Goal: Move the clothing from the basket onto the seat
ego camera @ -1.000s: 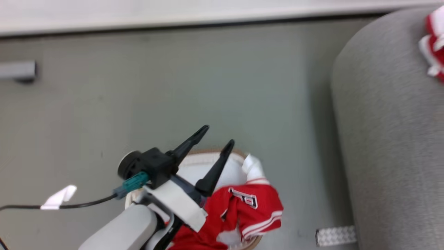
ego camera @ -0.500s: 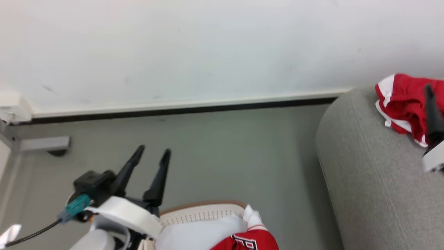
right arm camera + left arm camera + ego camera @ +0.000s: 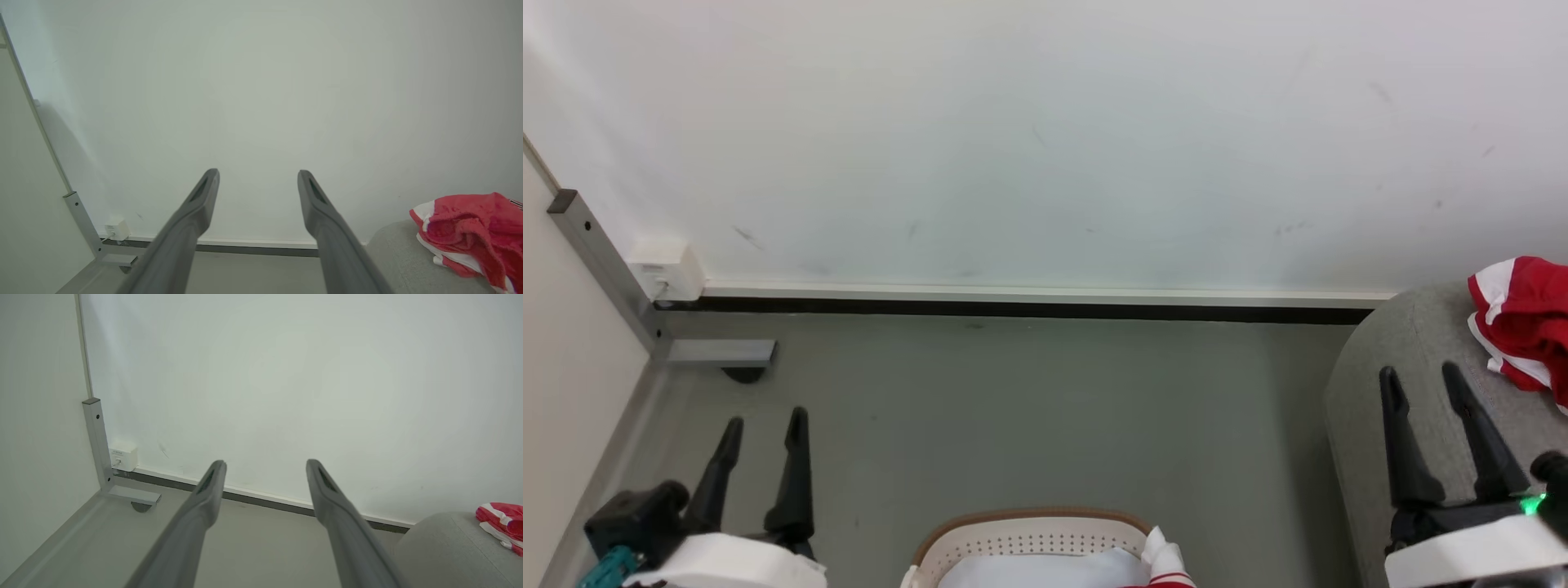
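Observation:
The white perforated basket (image 3: 1029, 532) with its brown rim sits at the bottom centre of the head view. A pale cloth (image 3: 1045, 569) lies in it, and a sliver of the red clothing (image 3: 1172, 578) shows at its right edge. A red and white garment (image 3: 1523, 327) lies on the grey seat (image 3: 1364, 384) at the right, also seen as a red garment (image 3: 470, 228) on the seat (image 3: 400, 257) from the right wrist. My left gripper (image 3: 766, 420) stands open and empty left of the basket. My right gripper (image 3: 1419, 373) is open and empty over the seat's edge.
A white wall with a dark skirting strip runs behind the grey floor. A grey metal post with a foot (image 3: 715, 351) and a white socket box (image 3: 668, 269) stand in the left corner. Bare floor lies between the basket and the wall.
The head camera has tilted up, so the basket has sunk to the bottom edge. My left gripper has drawn back from over the basket to the left. The right gripper has come into view.

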Available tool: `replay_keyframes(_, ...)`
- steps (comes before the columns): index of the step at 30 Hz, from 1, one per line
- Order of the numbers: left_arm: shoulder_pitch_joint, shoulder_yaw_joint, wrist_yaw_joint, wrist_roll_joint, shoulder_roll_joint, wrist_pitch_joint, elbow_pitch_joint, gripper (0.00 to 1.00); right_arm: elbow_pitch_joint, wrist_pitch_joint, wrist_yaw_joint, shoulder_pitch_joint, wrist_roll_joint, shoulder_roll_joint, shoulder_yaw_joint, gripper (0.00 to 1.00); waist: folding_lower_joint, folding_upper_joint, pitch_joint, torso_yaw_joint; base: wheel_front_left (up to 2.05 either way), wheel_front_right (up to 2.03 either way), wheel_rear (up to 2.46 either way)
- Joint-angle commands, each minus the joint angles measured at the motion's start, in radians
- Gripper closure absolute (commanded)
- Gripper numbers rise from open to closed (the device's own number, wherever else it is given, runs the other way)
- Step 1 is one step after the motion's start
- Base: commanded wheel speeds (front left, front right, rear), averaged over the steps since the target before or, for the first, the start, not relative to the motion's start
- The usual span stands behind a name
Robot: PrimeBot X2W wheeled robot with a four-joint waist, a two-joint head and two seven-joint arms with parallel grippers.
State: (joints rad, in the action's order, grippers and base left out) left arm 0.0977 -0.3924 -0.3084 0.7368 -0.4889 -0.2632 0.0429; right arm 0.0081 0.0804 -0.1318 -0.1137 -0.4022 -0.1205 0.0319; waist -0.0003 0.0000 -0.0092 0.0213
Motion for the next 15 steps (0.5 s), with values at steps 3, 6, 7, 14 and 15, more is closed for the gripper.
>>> replay_keyframes(3,-0.080,0.068,0.017,-0.052,0.040,-0.002,0.009,0.00,-0.028,0.040,0.002,0.082,0.028,0.019,0.018,0.00,0.0003,0.0000,-0.014,0.005,0.00,0.00,0.00)
replay_keyframes(6,-0.129,0.104,0.042,-0.091,0.081,-0.002,0.005,0.00,-0.019,0.066,0.002,0.121,0.044,0.037,0.014,0.00,0.0003,0.0000,-0.025,0.007,0.00,0.00,0.00)
replay_keyframes(7,-0.142,0.116,0.050,-0.099,0.094,-0.002,0.002,0.00,-0.014,0.069,0.002,0.131,0.046,0.042,0.016,0.00,0.0003,0.0000,-0.027,0.007,0.00,0.00,0.00)
replay_keyframes(14,-0.181,0.172,0.111,-0.161,0.165,-0.002,-0.021,0.00,0.011,0.069,0.002,0.125,0.075,0.050,0.038,0.00,0.0003,0.0000,-0.033,0.000,0.00,0.00,0.00)
replay_keyframes(15,-0.180,0.178,0.119,-0.169,0.171,-0.002,-0.024,0.00,0.013,0.069,0.002,0.120,0.078,0.051,0.040,0.00,0.0003,0.0000,-0.032,-0.001,0.00,0.00,0.00)
